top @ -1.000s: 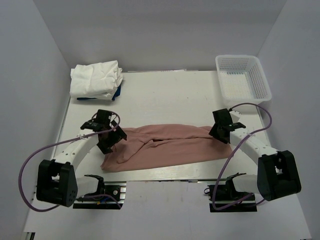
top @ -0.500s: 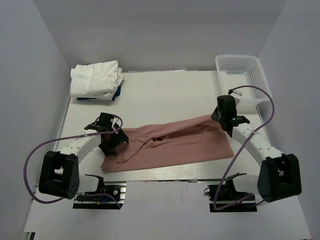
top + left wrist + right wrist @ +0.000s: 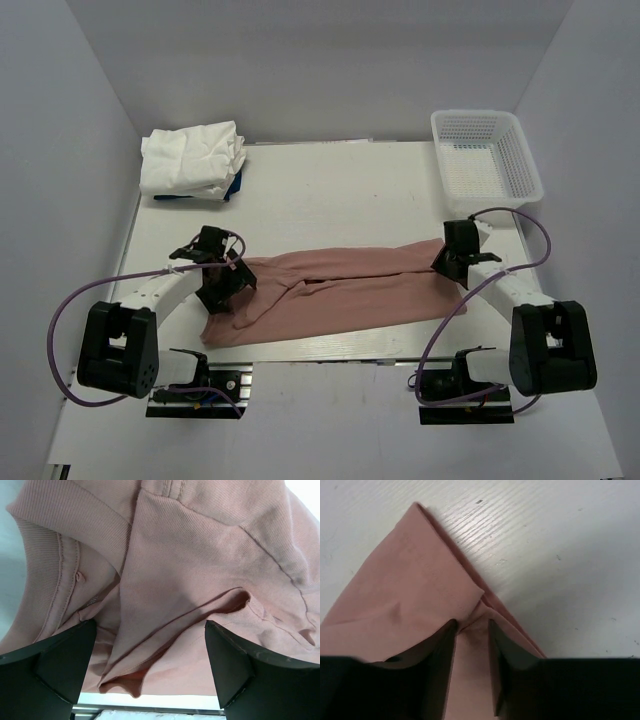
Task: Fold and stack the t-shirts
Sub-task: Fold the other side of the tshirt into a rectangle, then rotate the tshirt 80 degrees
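A dusty pink t-shirt (image 3: 340, 295) lies folded lengthwise in a long band across the front of the table. My left gripper (image 3: 222, 285) is open over its left end, and the left wrist view shows the fingers (image 3: 60, 665) wide apart above the creased pink cloth (image 3: 190, 555). My right gripper (image 3: 452, 262) is low at the shirt's right end. In the right wrist view it (image 3: 471, 625) is opening around a fold of the pink shirt (image 3: 405, 595) near its corner. Plain white t-shirts (image 3: 192, 158) lie piled at the back left.
A white mesh basket (image 3: 520, 150) stands at the back right. Something blue (image 3: 233, 187) shows under the white pile. The table's front edge (image 3: 330, 350) runs just below the pink shirt. Purple cables loop beside both arms.
My right gripper lifted the shirt's right end up and back, then lowered it to the table slightly further right. The left gripper has barely moved.
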You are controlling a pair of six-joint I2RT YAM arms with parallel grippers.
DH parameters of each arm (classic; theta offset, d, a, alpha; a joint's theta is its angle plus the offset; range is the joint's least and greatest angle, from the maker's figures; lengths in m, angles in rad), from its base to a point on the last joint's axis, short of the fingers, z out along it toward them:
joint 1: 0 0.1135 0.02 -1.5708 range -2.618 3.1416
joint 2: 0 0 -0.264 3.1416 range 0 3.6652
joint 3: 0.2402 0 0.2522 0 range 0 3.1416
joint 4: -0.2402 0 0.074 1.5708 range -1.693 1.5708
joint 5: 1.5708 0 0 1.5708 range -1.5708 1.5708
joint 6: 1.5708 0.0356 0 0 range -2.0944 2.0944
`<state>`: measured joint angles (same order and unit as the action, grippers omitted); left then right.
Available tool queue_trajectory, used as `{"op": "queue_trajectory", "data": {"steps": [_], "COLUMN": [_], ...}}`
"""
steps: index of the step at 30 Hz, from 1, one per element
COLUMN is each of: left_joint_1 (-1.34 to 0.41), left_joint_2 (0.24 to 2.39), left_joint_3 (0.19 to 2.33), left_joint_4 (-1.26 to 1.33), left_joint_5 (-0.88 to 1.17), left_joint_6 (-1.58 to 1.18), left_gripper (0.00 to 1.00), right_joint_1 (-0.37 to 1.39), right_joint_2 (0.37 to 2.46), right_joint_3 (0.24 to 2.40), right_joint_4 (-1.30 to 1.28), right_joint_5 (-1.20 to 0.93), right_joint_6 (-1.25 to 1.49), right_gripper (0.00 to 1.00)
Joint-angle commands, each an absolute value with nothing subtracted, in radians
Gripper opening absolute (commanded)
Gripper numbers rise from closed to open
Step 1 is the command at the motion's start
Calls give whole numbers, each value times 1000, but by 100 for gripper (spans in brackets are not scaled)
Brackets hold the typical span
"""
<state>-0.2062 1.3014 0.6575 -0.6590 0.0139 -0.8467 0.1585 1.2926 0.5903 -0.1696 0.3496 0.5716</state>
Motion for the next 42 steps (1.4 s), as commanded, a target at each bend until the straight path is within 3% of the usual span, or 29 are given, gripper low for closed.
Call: {"op": "queue_trajectory", "data": {"steps": [1,2,5,7,14,19,25,31,36,38,40,42], "left_joint_1": [-207,-207,-207,-207,-207,-207,-216,-227,-291,-320,-339,-354], "left_joint_2": [1284,1275,1264,1264,1276,1373,1694,2050,2523,2664,2785,2795], "left_joint_3": [670,682,730,778,871,844,940,1360,2004,2312,2425,2305], "left_joint_4": [-758,-767,-816,-847,-824,-700,-574,-617,-718,-720,-526,-285], "left_joint_5": [-35,-46,-64,-64,-46,43,71,81,170,224,329,399], "left_joint_6": [-842,-842,-842,-842,-833,-824,-744,-660,-649,-690,-735,-839], "left_gripper": [100,100,100,100,100,100,100,100,100,100,100,100], "right_joint_1": [137,129,123,123,156,173,178,270,403,442,504,543], "right_joint_2": [1261,1224,1172,1146,1173,1368,1460,1362,1135,1051,1035,1060], "right_joint_3": [629,643,695,719,719,741,651,510,460,443,434,436], "right_joint_4": [-215,-228,-290,-307,-112,-65,-51,-136,-523,-577,-626,-617], "right_joint_5": [371,373,376,330,-124,-180,-219,-278,-290,-397,-550,-647], "right_joint_6": [604,604,580,548,436,419,480,522,529,525,483,421], "right_gripper": [38,54,90,90,90,90,90,90,90,90,90,90]}}
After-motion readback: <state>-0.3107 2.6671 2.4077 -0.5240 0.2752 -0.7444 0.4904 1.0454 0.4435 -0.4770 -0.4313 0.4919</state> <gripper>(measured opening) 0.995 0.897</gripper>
